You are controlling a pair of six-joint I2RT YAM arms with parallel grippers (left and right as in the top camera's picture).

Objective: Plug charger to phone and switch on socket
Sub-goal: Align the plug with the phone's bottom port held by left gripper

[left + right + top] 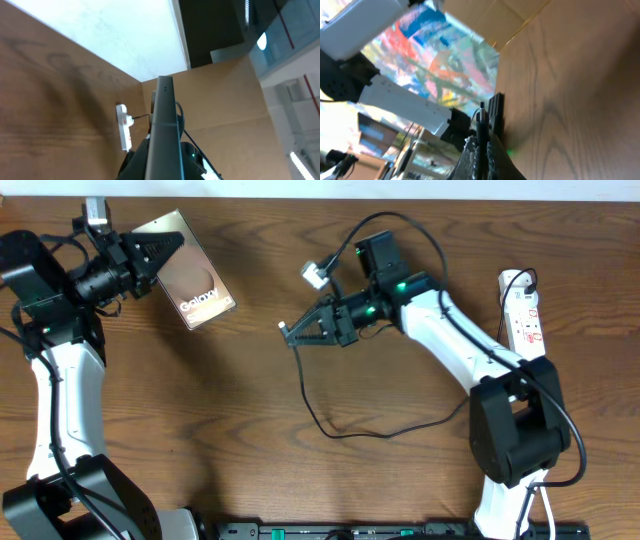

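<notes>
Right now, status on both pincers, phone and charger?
Left pincer shut on phone. Right pincer shut on charger tip, short of phone, unplugged. Socket untouched beside right arm. Nothing between tip and phone.

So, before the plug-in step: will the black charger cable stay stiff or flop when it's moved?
Probably floppy: the cable lies in slack curves across the table. Being thin, it's likely light and should trail the right gripper easily, though the loop might drag.
</notes>
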